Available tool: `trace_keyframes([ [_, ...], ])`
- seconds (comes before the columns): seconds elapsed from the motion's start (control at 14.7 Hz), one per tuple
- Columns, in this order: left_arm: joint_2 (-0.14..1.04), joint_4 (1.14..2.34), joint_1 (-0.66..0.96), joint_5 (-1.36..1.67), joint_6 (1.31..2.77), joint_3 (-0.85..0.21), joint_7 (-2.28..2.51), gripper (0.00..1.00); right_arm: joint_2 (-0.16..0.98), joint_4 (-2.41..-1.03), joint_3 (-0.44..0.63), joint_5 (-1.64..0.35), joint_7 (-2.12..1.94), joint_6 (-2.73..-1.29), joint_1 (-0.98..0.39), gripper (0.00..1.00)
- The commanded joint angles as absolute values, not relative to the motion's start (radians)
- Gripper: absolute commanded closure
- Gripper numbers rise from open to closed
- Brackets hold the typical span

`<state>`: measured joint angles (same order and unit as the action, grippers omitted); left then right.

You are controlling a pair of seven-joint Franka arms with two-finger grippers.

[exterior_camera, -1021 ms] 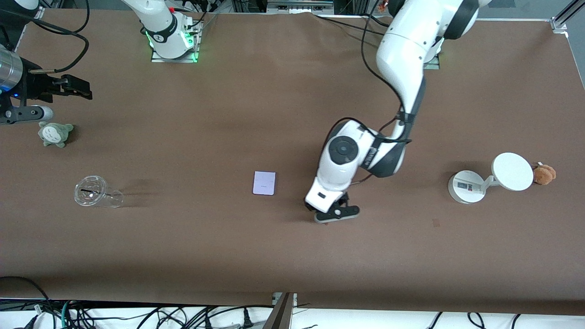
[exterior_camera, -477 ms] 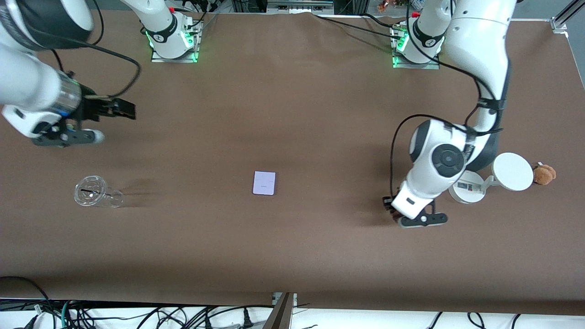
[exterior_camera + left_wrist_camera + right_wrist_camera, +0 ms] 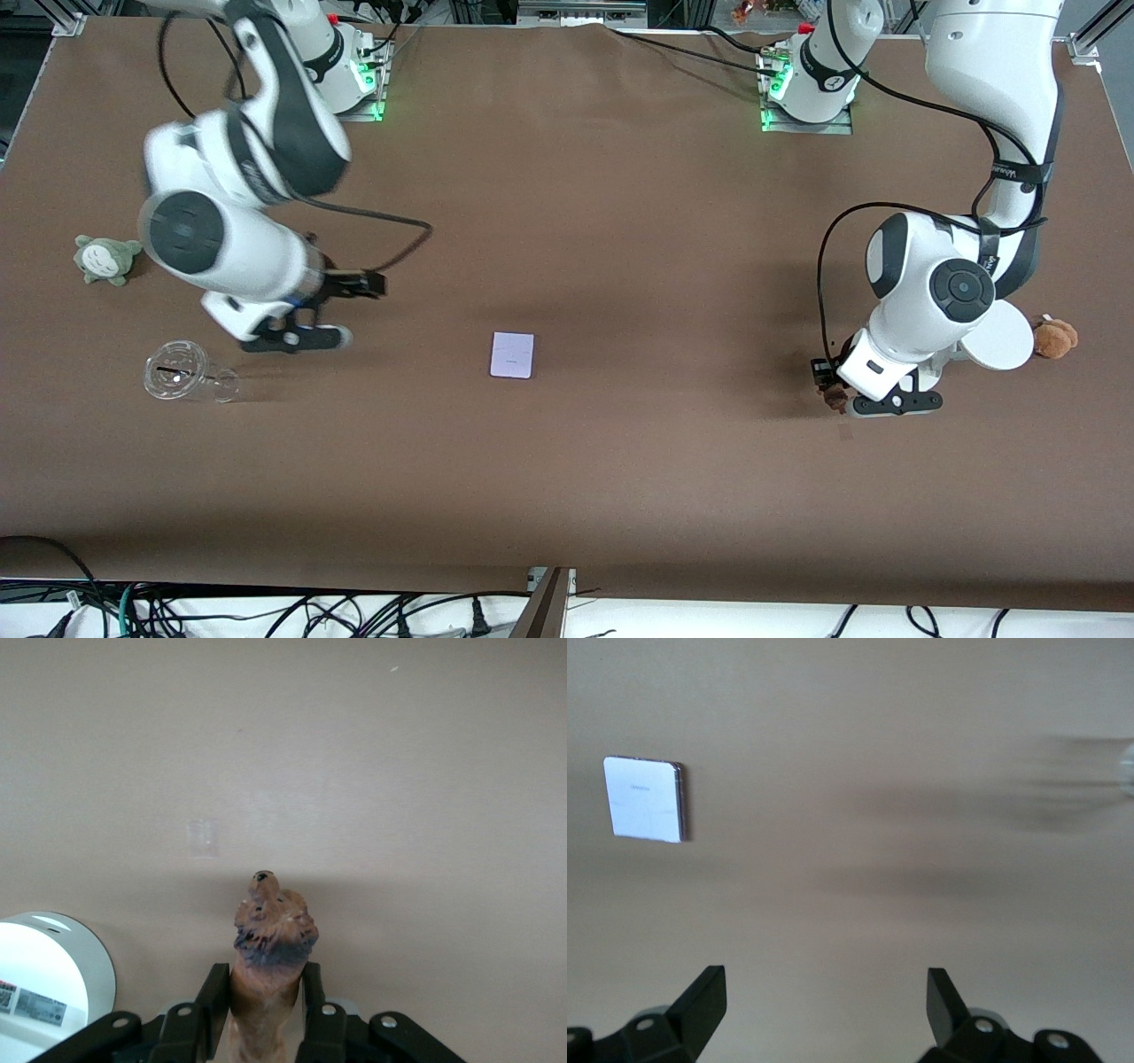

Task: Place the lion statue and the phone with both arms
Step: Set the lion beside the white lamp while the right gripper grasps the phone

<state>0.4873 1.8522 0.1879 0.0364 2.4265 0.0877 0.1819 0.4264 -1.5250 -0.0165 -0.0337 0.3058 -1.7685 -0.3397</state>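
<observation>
**Lion statue gripped by left arm, phone lying flat mid-table**

Lion statue (image 3: pixel 271 943) sits pinched between the fingers (image 3: pixel 213 1005) of the left gripper (image 3: pixel 264 1010), its brown head and muzzle sticking out past the fingertips. In the front view the left gripper (image 3: pixel 833 390) hangs low over the brown table (image 3: pixel 620 221) toward the left arm's end, and only a small dark-brown bit of the statue (image 3: pixel 834 400) shows at its tip. Just beside that gripper stands a white round-based stand (image 3: pixel 992 341), mostly covered by the wrist, with only its disc showing clearly; the left wrist view catches the white base (image 3: pixel 49 979) at its edge. A fluffy brown plush toy (image 3: pixel 1056 338) lies just beside the disc, toward the table's end.

The phone (image 3: pixel 513 355) lies flat near the middle of the table, touched by nothing. The right wrist view shows the phone (image 3: pixel 645 799) as a pale rectangle well apart from the right gripper (image 3: pixel 824 1005), whose fingers are spread wide and hold nothing. In the front view the right gripper (image 3: pixel 350 285) is over bare table, between the phone and a grey-green plush toy (image 3: pixel 106 259). A clear plastic cup (image 3: pixel 188 375) stands upright, nearer to the front camera than the right arm's wrist.
</observation>
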Motion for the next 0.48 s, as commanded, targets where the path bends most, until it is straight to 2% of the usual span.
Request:
trace_keyframes([
  [0.0, 0.44, 1.999, 0.167, 0.018, 2.563, 0.072, 0.166, 1.0, 0.54, -1.49, -0.009, -0.041, 0.415, -1.902, -0.411, 0.0],
  [0.27, 0.451, 2.002, 0.156, 0.017, 2.572, 0.071, 0.164, 1.0, 0.643, -1.483, -0.009, -0.044, 0.506, -2.074, -0.468, 0.0],
  [0.41, 0.469, 2.0, 0.146, 0.017, 2.592, 0.069, 0.164, 1.0, 0.669, -1.483, -0.009, -0.043, 0.549, -2.104, -0.5, 0.0],
])
